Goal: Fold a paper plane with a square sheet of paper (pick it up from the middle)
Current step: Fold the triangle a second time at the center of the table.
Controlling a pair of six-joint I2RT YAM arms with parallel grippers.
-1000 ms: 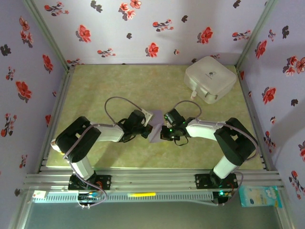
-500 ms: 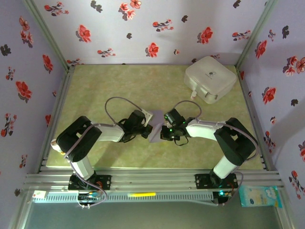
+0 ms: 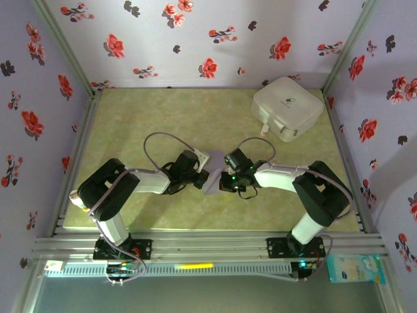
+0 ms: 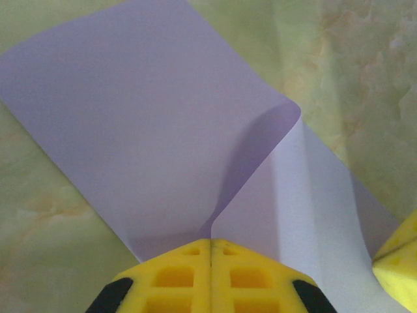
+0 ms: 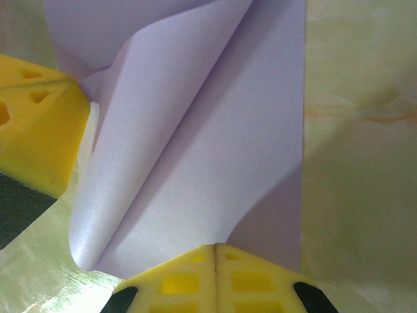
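Our left gripper (image 4: pixel 210 242) has its yellow jaws pressed together at the bottom centre of its wrist view, pinching the near edge of the sheet (image 4: pixel 143 124). Our right gripper (image 5: pixel 215 246) does the same from the opposite side, its jaws closed flat on the sheet's edge at the bottom of its own view. In the top view we see the two nose to nose at the middle of the frame, with the sheet between them.

Around them the table (image 3: pixel 163 117) is a mottled green mat, and flowered walls (image 3: pixel 195 39) close it in at the top, left and right. Each gripper crowds the other. The right one's yellow tip pokes into the lower right corner of the left wrist view, and the left one's fills the left edge of the right wrist view, just beside the sheet.

A white box (image 3: pixel 287 107) sits at the upper right of the table, well apart from the arms. It looks closed, and we cannot tell what it holds.

The sheet is plain pale lavender. Part of it lies flat on the mat, and part is lifted and curled over in a soft rounded fold, with a shadow under the curl.
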